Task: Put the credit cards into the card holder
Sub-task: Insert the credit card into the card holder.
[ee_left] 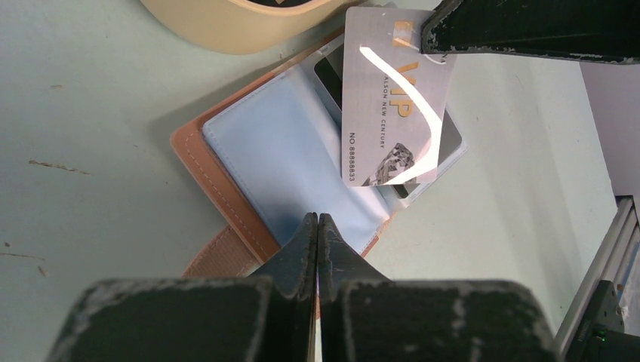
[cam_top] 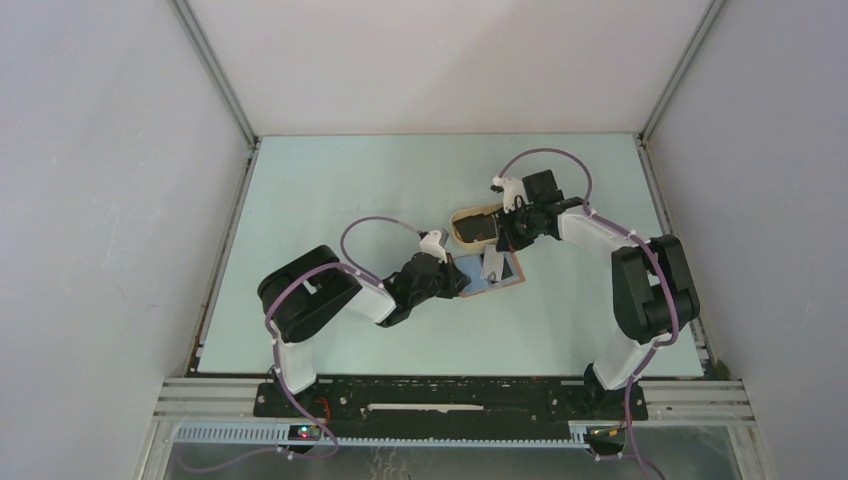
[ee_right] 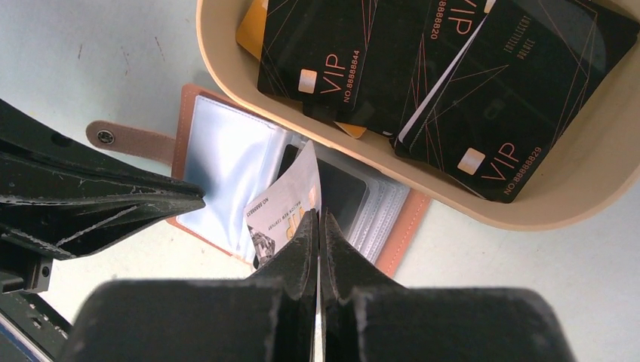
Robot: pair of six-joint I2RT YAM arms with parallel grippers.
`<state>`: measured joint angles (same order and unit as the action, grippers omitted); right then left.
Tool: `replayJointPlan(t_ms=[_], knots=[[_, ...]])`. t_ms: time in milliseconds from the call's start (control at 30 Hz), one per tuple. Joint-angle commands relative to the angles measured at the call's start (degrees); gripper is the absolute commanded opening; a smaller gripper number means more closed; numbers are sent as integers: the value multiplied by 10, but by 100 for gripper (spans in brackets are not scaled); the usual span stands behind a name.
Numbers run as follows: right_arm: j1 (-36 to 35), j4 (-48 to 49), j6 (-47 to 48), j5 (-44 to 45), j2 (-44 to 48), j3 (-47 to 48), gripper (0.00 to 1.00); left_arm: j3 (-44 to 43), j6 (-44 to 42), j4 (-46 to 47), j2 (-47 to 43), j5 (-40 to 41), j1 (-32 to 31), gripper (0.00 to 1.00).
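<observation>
The card holder [cam_top: 492, 274] lies open on the table, reddish-brown outside with bluish-grey pockets [ee_left: 279, 151] and a strap tab [ee_right: 124, 137]. A black card [ee_right: 341, 197] sits in one of its clear sleeves. My right gripper [ee_right: 318, 216] is shut on a silver VIP credit card [ee_left: 392, 98], holding it tilted over the holder's sleeves. Its lower edge touches or hovers at them; I cannot tell which. My left gripper [ee_left: 318, 219] is shut, its tips resting on the holder's near pocket edge. Several black VIP cards [ee_right: 521, 98] and an orange-yellow one [ee_right: 251, 29] lie in the tray.
The beige oval tray [cam_top: 462, 222] stands right behind the card holder, its rim [ee_right: 528, 215] almost touching it. Both arms crowd the holder, and the left fingers [ee_right: 113, 204] show beside it in the right wrist view. White walls enclose the table.
</observation>
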<state>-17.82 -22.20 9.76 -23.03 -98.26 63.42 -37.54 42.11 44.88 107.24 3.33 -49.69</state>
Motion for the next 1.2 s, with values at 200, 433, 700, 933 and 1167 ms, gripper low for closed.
replayJointPlan(t_ms=[200,433,700,933,1167], knots=[[-2,-37,52,27,16,15,0,-10,-4,-32,-13,21,2,0],[-24,19,35,81,35,1,0,-11,-4,-33,-12,21,2,0],[-39,51,41,111,28,-2,0,-12,-4,-32,-12,18,2,0],[-37,61,43,121,22,0,0,-11,-3,-33,-12,16,2,0],[-41,81,42,133,16,1,0,-12,-2,-33,-11,16,2,0]])
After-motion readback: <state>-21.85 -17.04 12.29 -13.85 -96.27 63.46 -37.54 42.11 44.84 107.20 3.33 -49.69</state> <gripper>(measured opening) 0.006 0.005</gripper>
